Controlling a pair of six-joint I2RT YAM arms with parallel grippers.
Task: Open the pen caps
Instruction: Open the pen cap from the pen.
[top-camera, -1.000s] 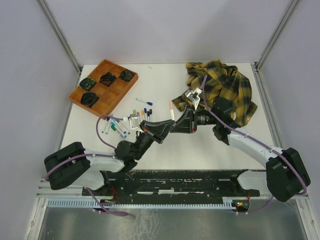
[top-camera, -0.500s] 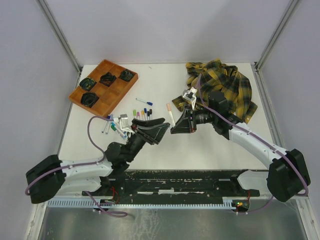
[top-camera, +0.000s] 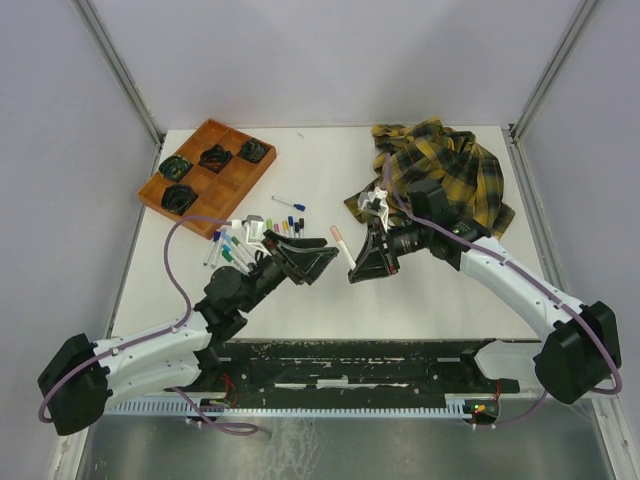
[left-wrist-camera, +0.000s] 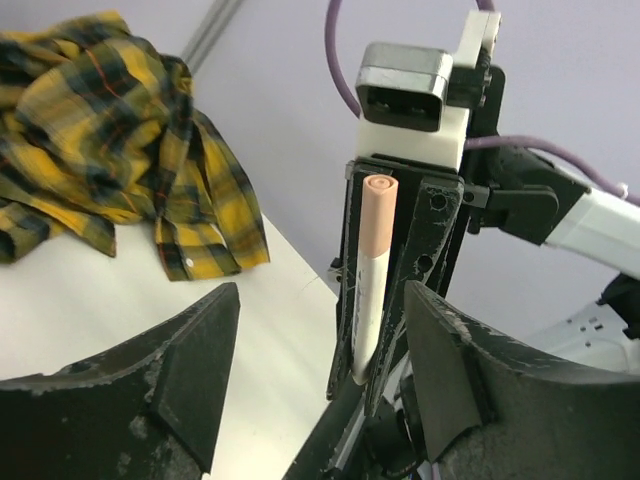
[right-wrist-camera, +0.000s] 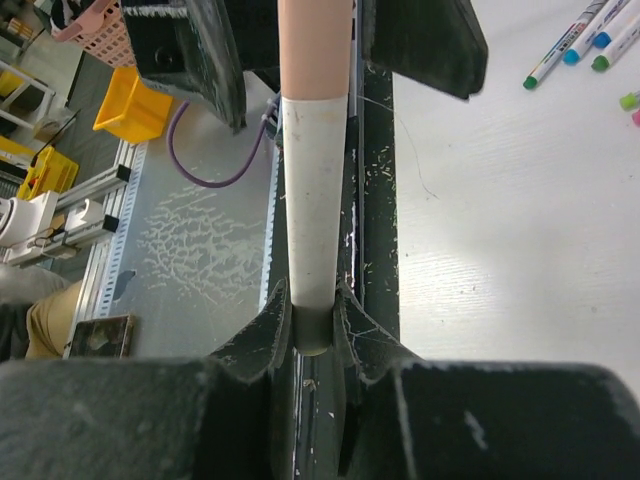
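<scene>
Top view: the left end effector (top-camera: 313, 262) now stands with its jaws wide apart, where a second ago they were together; the salmon-pink plastic pen cap (top-camera: 336, 233) sits on its white marker barrel (top-camera: 347, 252).

Left wrist: the dark fingers (left-wrist-camera: 190, 370) flank the cap, untouching.

Right wrist: the right end effector (right-wrist-camera: 312, 315) is clamped on the barrel's tail; the cap looks ready for pulling.

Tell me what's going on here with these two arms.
The right gripper pinches a white marker by its tail end, its peach cap pointing at the left gripper. The left gripper is open, facing that cap without touching it, so the cap is on. More markers lie loose on the table.
</scene>
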